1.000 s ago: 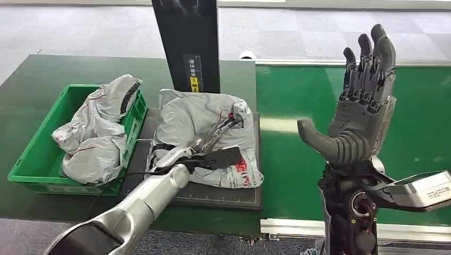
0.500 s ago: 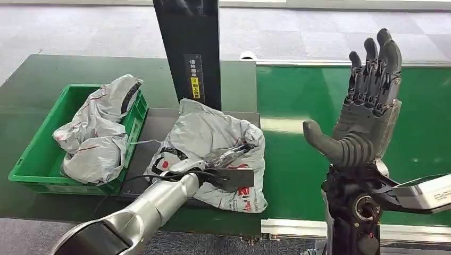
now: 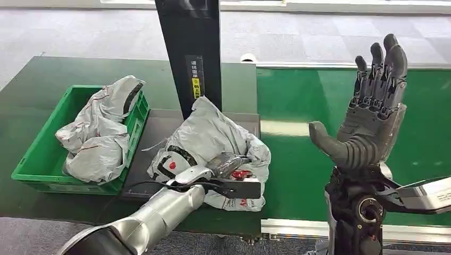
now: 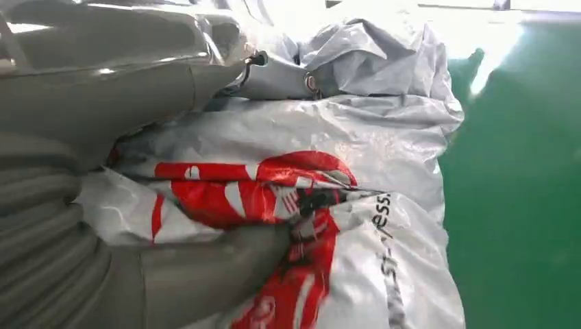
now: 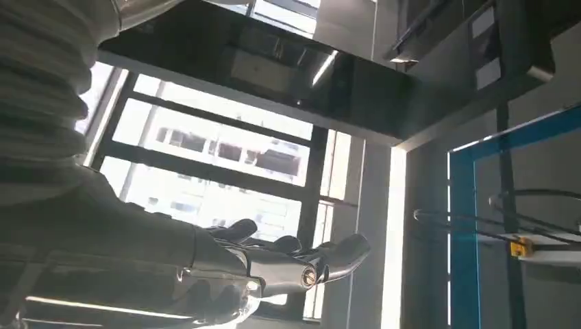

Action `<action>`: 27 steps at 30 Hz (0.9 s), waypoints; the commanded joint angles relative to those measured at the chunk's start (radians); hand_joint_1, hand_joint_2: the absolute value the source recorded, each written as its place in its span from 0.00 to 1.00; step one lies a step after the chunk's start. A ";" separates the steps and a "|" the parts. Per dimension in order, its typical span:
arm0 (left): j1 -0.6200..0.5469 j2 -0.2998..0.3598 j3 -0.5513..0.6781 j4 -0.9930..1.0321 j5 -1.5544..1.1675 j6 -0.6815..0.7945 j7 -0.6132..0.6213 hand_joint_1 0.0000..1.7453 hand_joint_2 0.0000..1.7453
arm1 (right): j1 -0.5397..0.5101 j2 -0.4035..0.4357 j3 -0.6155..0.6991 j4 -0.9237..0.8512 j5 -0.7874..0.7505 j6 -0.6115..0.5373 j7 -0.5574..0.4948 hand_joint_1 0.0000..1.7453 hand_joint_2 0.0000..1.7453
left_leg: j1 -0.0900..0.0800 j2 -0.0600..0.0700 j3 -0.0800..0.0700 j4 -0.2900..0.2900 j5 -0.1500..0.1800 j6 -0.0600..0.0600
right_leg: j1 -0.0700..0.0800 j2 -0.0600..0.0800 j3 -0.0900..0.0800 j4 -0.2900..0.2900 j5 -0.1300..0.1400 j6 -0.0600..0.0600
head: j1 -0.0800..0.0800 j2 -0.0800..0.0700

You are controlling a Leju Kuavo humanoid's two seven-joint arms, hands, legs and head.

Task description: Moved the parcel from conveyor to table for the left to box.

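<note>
A crumpled grey parcel bag (image 3: 213,143) with red and black print lies bunched on the dark mat (image 3: 154,133) on the table. My left hand (image 3: 215,169) grips its near side, and its thumb (image 4: 205,281) presses into the red print of the parcel (image 4: 356,144) in the left wrist view. A green crate (image 3: 32,154) at the left holds other grey parcel bags (image 3: 98,135). My right hand (image 3: 369,106) is raised over the green conveyor (image 3: 303,106), upright, fingers spread, holding nothing; its fingers (image 5: 294,264) point at the ceiling in the right wrist view.
A black post (image 3: 191,50) with a yellow label stands just behind the parcel. The conveyor belt runs to the right of the table. Grey carpet lies beyond.
My left hand has pulled the parcel toward me and slightly right, crumpling it from flat into a heap. My right hand has stayed raised, drifting a little right.
</note>
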 commanded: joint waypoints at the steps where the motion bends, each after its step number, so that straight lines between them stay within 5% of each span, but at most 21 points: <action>1: 0.021 0.027 0.134 -0.012 0.121 0.171 -0.114 1.00 1.00 | 0.003 -0.005 -0.035 0.010 -0.001 -0.003 0.005 0.00 1.00 | 0.001 0.001 -0.002 -0.001 0.001 -0.001 | 0.001 0.001 -0.002 -0.001 0.001 -0.001 | 0.000 0.000; 24: 0.001 0.030 0.145 -0.036 0.149 0.165 -0.122 1.00 1.00 | 0.001 -0.008 -0.033 0.012 -0.002 -0.006 0.006 0.00 1.00 | 0.001 0.001 -0.007 0.000 0.001 -0.001 | 0.001 0.001 -0.007 0.000 0.001 -0.001 | 0.000 0.000; 27: -0.011 0.037 0.199 -0.127 0.242 0.214 -0.210 1.00 1.00 | -0.008 -0.012 -0.031 0.022 -0.003 -0.015 0.008 0.00 1.00 | 0.001 0.001 -0.007 0.000 0.001 -0.001 | 0.001 0.001 -0.007 0.000 0.001 0.000 | 0.000 0.000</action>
